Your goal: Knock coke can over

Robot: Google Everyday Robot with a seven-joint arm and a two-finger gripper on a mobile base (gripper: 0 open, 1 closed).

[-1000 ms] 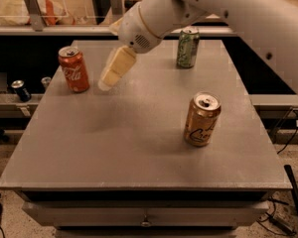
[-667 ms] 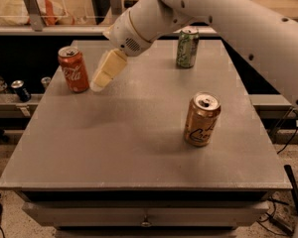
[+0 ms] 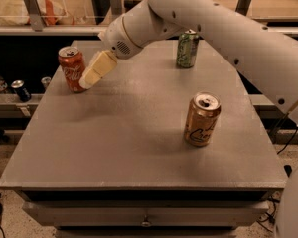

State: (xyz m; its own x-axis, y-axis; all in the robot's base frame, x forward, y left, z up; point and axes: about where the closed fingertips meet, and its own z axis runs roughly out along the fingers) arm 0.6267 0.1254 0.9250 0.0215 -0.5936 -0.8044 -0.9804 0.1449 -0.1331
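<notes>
The coke can point(image 3: 72, 69), red-orange with white script and a silver top, stands upright at the table's left edge toward the back. My gripper point(image 3: 86, 84) hangs from the white arm that reaches in from the upper right. Its cream-coloured fingers point(image 3: 98, 69) slant down to the left, and their tips are at the can's lower right side, touching it or nearly so.
A gold can point(image 3: 201, 119) stands at the table's right centre. A pale green can point(image 3: 187, 48) stands at the back right. The grey table point(image 3: 114, 143) has a drawer below its front edge. Small dark cans point(image 3: 20, 89) sit on a lower ledge at the left.
My gripper has moved left toward the coke can, closing the gap until its tip reaches the can's side. The can still stands upright.
</notes>
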